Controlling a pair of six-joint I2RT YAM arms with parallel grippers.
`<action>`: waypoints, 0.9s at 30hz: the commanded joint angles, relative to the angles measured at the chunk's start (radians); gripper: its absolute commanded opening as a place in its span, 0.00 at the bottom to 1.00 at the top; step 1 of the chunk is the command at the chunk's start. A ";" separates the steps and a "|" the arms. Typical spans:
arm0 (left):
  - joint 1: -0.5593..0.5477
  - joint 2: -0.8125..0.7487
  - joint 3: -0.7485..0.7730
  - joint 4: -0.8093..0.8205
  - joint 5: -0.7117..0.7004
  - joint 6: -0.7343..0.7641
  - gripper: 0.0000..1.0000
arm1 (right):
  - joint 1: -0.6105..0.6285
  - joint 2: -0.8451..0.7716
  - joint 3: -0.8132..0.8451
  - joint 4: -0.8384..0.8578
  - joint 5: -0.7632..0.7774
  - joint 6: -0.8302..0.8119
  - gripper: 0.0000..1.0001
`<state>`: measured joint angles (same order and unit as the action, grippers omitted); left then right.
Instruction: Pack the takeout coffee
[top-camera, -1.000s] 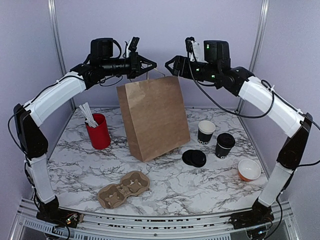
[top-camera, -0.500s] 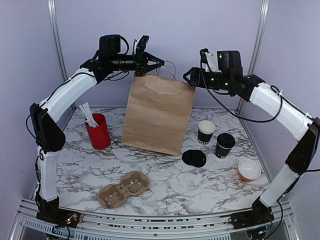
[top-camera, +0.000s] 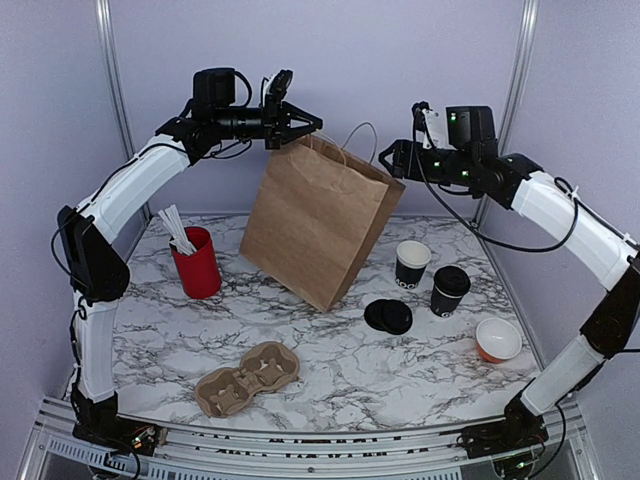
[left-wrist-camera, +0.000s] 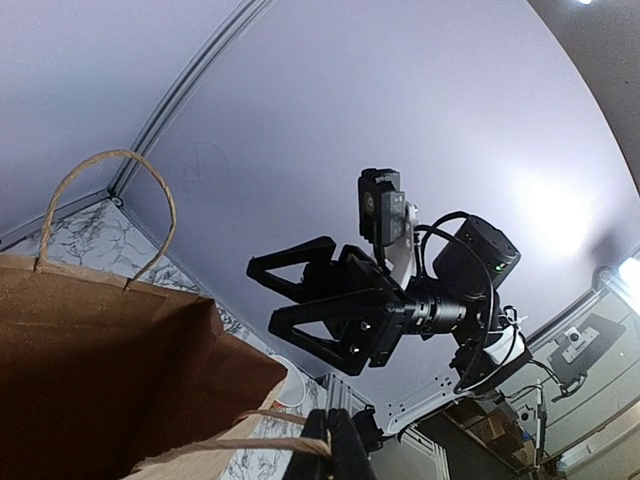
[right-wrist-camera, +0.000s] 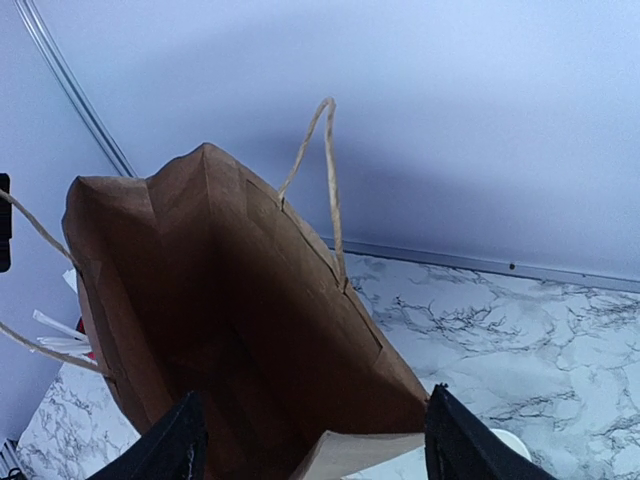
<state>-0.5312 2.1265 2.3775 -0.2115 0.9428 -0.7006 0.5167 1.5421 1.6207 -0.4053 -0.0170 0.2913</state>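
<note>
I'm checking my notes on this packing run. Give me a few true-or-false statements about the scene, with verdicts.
1. The left gripper is shut on a handle of the bag. True.
2. The right gripper is shut. False: it is open, by the bag's rim.
3. The lidded cup is in the bag. False: it stands on the table, right of the bag.
4. The bag is tilted. True.
5. The red cup holds white sticks. True.

Tilted paper bag, top pinched in left jaws
</note>
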 joint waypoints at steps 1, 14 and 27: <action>0.029 -0.001 0.007 -0.002 0.037 -0.008 0.00 | -0.004 -0.060 -0.011 -0.009 0.012 -0.009 0.72; 0.118 -0.004 -0.194 0.203 0.219 -0.135 0.00 | -0.004 -0.053 -0.101 -0.023 -0.004 -0.034 0.72; 0.076 0.110 -0.033 0.401 0.257 -0.305 0.00 | -0.017 -0.105 -0.200 0.050 -0.041 -0.048 0.71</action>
<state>-0.4469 2.2040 2.2654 0.1085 1.1702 -0.9657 0.5110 1.4887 1.4765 -0.4065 0.0074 0.2615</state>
